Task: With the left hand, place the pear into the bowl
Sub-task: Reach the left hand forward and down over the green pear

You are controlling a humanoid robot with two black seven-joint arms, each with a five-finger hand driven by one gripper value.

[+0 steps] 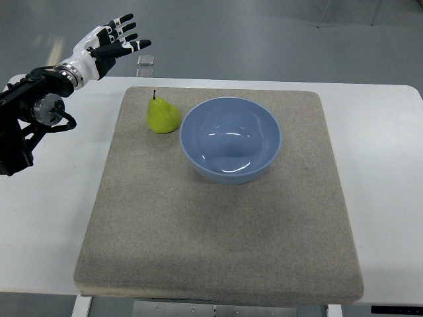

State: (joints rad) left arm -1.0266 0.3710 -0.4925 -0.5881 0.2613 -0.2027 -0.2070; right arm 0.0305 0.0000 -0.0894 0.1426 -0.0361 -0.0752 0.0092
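Gray mat [218, 238] holds pear [162, 115] beside bowl [230, 139].

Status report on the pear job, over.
Left hand open, raised beyond the table's far-left edge. Pear upright on mat, just left of empty blue bowl. Path clear.

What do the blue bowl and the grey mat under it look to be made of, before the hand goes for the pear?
The round light-blue bowl looks like glossy plastic or glazed ceramic: bright light streaks show on its smooth inner wall, so either is possible. The square grey-beige mat looks like felt or woven fabric: matte, speckled, with soft rounded edges. The yellow-green pear has a smooth, slightly shiny skin; real or plastic cannot be told.
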